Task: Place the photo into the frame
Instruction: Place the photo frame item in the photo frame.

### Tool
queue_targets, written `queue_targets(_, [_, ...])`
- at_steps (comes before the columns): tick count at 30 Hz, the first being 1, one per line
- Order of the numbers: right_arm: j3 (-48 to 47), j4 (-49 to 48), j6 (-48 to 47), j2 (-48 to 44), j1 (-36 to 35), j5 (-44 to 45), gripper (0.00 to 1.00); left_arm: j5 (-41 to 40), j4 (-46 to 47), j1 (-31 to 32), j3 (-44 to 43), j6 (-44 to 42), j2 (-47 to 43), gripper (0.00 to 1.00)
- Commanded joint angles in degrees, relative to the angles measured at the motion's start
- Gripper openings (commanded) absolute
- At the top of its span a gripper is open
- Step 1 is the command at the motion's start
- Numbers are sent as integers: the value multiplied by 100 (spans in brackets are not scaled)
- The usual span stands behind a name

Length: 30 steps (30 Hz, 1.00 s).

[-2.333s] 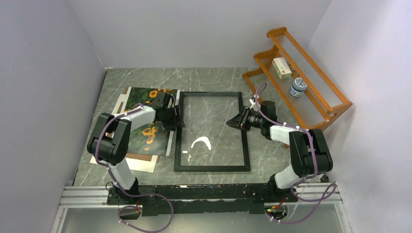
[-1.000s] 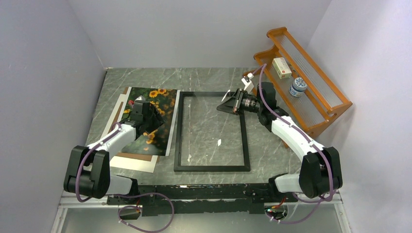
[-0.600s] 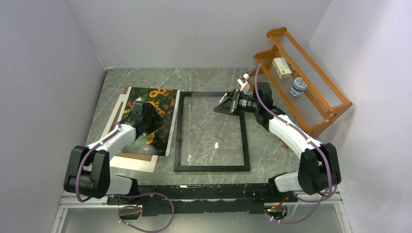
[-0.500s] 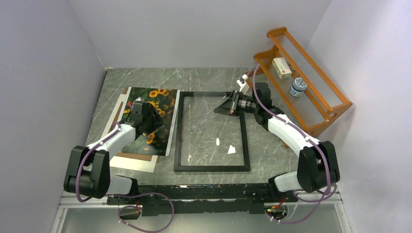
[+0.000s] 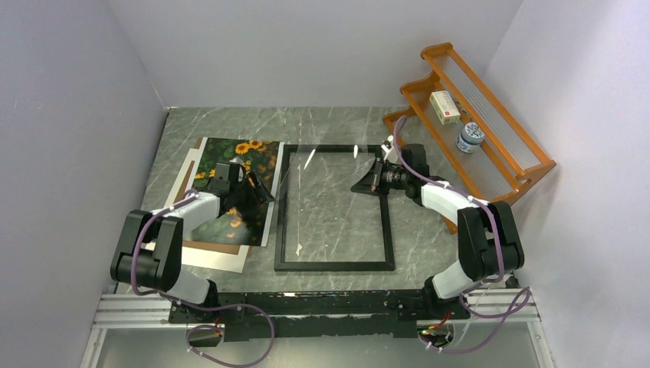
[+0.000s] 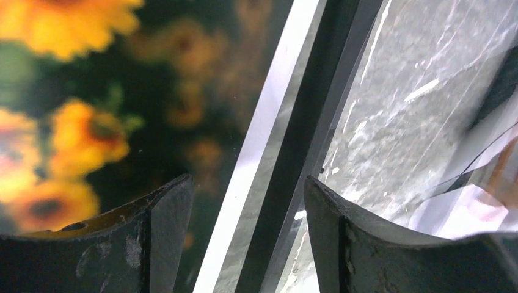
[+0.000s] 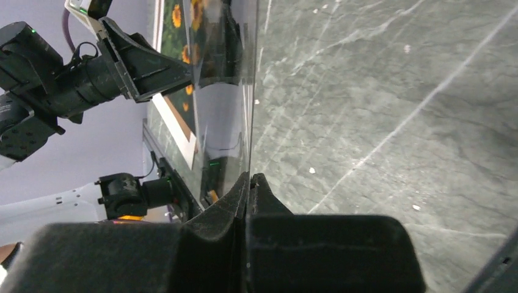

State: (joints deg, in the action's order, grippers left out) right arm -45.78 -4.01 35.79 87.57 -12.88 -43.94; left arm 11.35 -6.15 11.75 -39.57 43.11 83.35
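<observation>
Between the left fingers (image 6: 153,238): a wide gap with nothing clamped. Below it run the right edge of the photo (image 6: 91,122), a white strip and the black left rail of the frame (image 6: 305,152).
Left gripper (image 5: 257,192): spread apart, low over that seam. Whether its tips touch the print cannot be told.
Photo: flat on the table (image 5: 337,126), left of the left fingers and outside the frame. From above its near part is hidden by the left arm, and the wrist view shows only blurred flowers.
Right gripper (image 7: 249,182): closed tight on the edge of a clear pane (image 7: 223,110), which rises from the tips almost edge-on.
Clear pane: nearly invisible from above, showing only as a few glints. Its far edges cannot be made out.
Frame: flat on the table between the two grippers, with marble showing through the opening.
Under the photo: a white mat (image 5: 222,261) and a brown board (image 5: 205,247), only their margins showing.
Behind the right fingers: an orange rack (image 5: 506,157) holding a small box (image 5: 444,107) and a blue-and-white jar (image 5: 470,138), well apart from the frame.
</observation>
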Motion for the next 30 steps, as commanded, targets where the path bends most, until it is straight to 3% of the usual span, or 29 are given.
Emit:
queue_targets(1, [-30, 168, -513, -2, 171, 119, 0, 838, 450, -15, -103, -399, 247, 72])
queue_targets(11, [233, 827, -825, -500, 295, 429, 0, 1162, 571, 2, -145, -444, 570, 72])
queue_targets(30, [811, -79, -1013, -920, 283, -272, 0, 806, 422, 3, -199, -347, 493, 71])
